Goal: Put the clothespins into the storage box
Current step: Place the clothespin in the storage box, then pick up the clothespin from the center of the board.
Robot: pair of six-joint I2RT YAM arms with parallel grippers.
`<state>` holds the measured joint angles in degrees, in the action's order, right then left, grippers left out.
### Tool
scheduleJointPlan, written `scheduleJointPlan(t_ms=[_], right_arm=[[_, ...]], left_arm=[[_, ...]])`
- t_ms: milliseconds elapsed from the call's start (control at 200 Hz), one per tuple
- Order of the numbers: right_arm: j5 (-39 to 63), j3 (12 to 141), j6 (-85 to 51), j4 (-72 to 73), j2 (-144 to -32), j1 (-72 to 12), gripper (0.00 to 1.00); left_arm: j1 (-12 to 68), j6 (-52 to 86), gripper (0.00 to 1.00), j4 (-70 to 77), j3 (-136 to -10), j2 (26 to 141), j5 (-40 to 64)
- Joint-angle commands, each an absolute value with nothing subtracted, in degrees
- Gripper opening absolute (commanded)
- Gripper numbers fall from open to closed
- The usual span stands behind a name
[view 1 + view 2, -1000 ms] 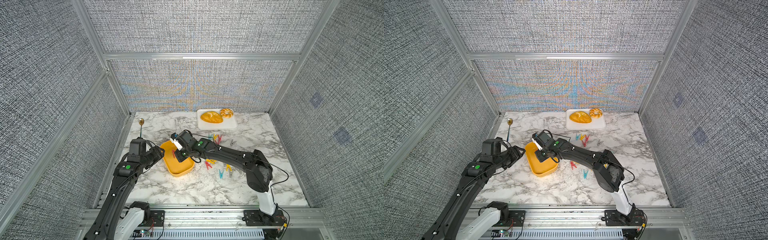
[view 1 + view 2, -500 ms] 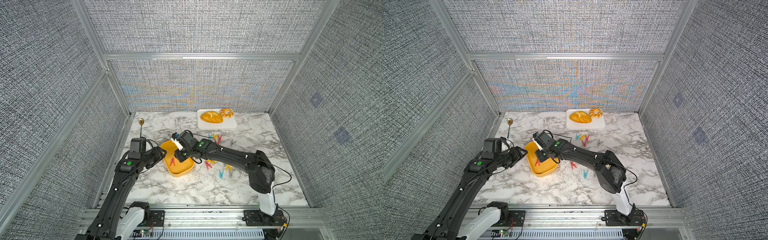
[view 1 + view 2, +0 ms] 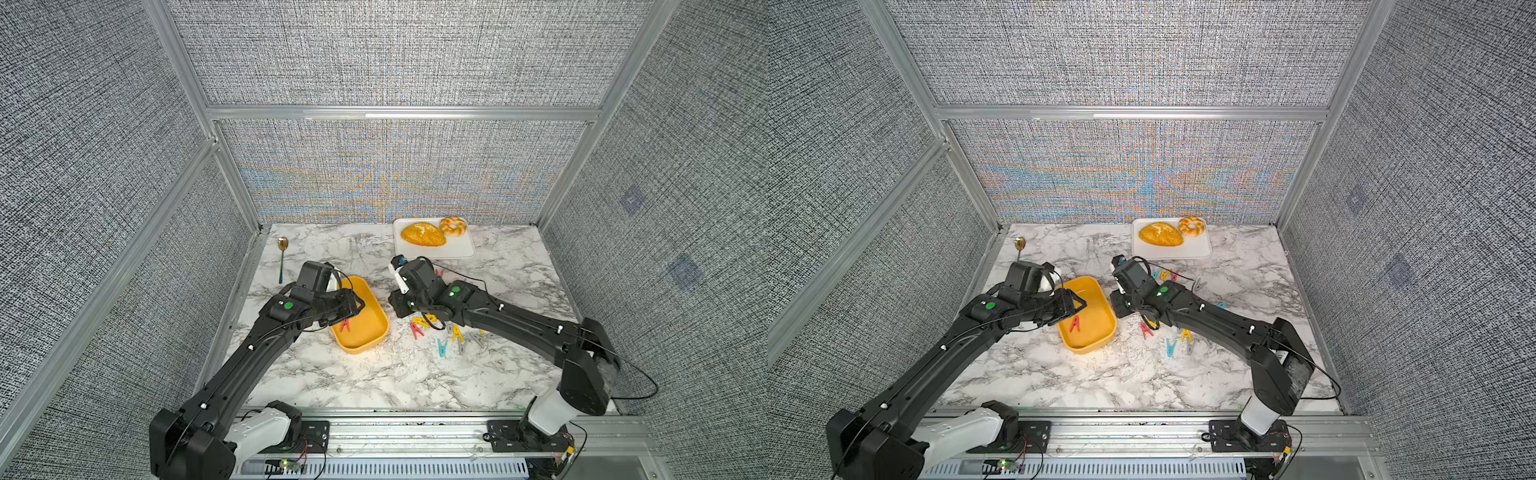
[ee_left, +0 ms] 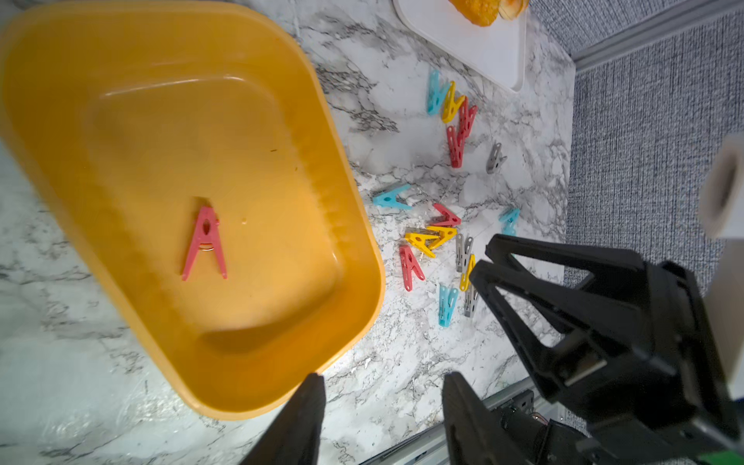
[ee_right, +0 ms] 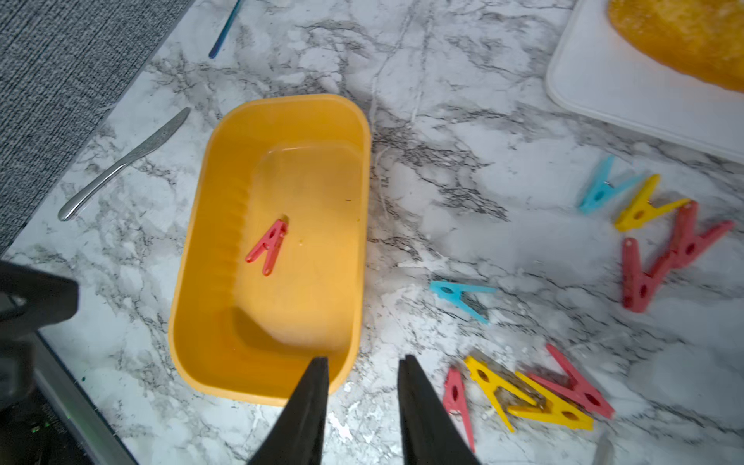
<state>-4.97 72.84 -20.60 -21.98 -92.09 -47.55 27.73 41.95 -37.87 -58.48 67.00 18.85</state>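
Note:
The yellow-orange storage box (image 3: 376,330) (image 3: 1100,291) sits left of the table's middle with one red clothespin (image 3: 345,325) (image 5: 267,246) lying flat inside. My left gripper (image 3: 358,305) (image 4: 382,382) hangs over the box's left rim, open and empty. My right gripper (image 3: 395,305) (image 5: 362,362) hovers just off the box's right side, open, with bare marble between its fingers. Several loose clothespins (image 3: 428,324) (image 5: 523,394) in red, yellow, blue and grey lie on the table right of the box. More clothespins (image 3: 1165,274) lie nearer the tray.
A white tray (image 3: 461,249) with bread stands at the back right. A gold spoon (image 3: 282,245) lies by the left wall. A silver knife (image 5: 120,165) lies left of the box, hidden under my left arm in both top views.
My right gripper opened over the box, dropped the red clothespin inside and drew back to the box's right side. My left gripper edged over the box's left rim and narrowed.

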Motion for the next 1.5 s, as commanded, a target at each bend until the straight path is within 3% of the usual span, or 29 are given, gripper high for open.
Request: scheduleJointPlan(t_ms=[0, 280, 455, 806, 1496], right_arm=[[-5.26, 68.84, -22.61, -20.70, -89.16, -44.08, 0.31], [-4.17, 61.34, -22.05, -18.98, -87.38, -35.27, 0.27], [-3.74, 59.73, -19.57, -17.90, -89.84, -29.28, 0.26], [-4.86, 63.10, -23.10, -14.17, -95.96, -16.70, 0.33], [-9.74, 76.81, -22.68, -15.36, -113.76, -12.57, 0.33]], left_arm=[[31.79, 39.59, 0.51, -38.46, -61.85, 70.90, 14.19], [40.94, 31.85, 0.44, -47.89, -78.00, 86.92, 8.41], [43.56, 32.17, 0.44, -45.97, -80.90, 92.35, 9.51], [46.23, 36.74, 0.45, -37.96, -78.16, 94.38, 11.60], [46.41, 37.52, 0.45, -36.48, -74.00, 93.19, 11.02]])
